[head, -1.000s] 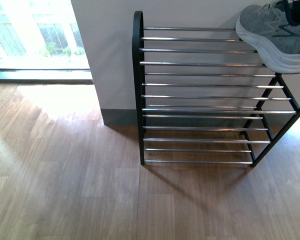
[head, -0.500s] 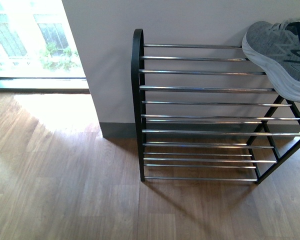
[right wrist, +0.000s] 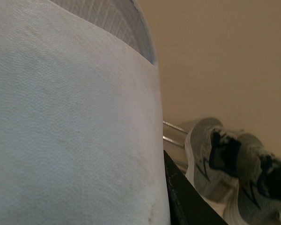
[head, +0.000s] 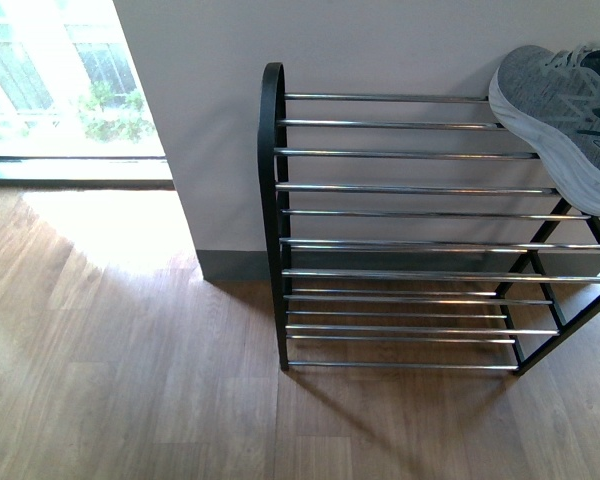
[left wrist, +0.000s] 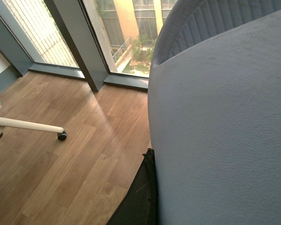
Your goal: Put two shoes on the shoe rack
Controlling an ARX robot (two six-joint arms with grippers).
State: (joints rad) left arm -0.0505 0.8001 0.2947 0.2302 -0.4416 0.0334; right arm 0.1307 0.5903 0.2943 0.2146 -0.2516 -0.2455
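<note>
Wood floor, white wall behind shoe rack. Both grey sneakers sit side by side on top tier — placing isn't done. Both grippers are shut, pale shoe still held; next: place it on rack.

Daylight floods through the window, blown out white, leaving a glaring patch on the floor. The rack casts a soft shadow forward. Both wrist views are dimmer, half-filled by a blurred pale surface.
</note>
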